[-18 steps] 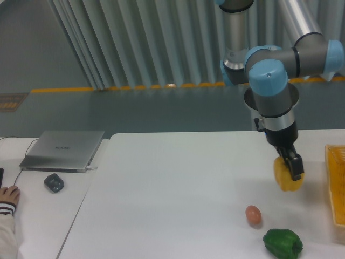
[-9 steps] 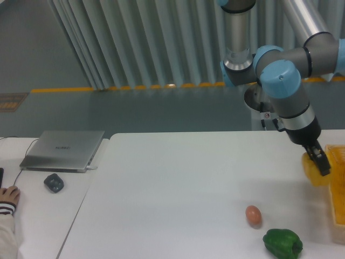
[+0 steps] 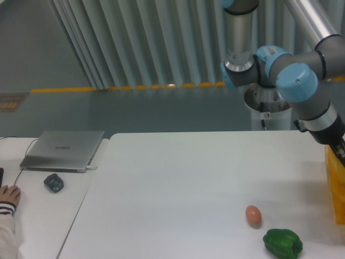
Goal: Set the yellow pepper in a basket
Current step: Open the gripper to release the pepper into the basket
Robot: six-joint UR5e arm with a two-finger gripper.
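Camera view: the arm reaches past the right edge over the yellow-orange mesh plastic basket [image 3: 335,186]; the fingers and the yellow pepper are out of view; delivery seems near, release unconfirmed.

Table [image 3: 178,178]: fills the lower middle and lower right of the frame.
Basket [image 3: 335,186]: on the table at the far right edge, cut off by the frame.
Arm [image 3: 302,91]: upper right, reaching down to the right edge just above the basket; its tip runs out of the frame.
Egg-shaped object [image 3: 253,215]: on the table, lower right, left of the basket and well apart from it.
Pepper [image 3: 282,243]: on the table near the bottom edge, just right of and in front of the egg-shaped object.
Laptop [image 3: 63,149]: on the side desk at the left, closed.
Small object [image 3: 53,182]: in front of the laptop.
Person's hand [image 3: 8,195]: lower left edge, left of the small object.
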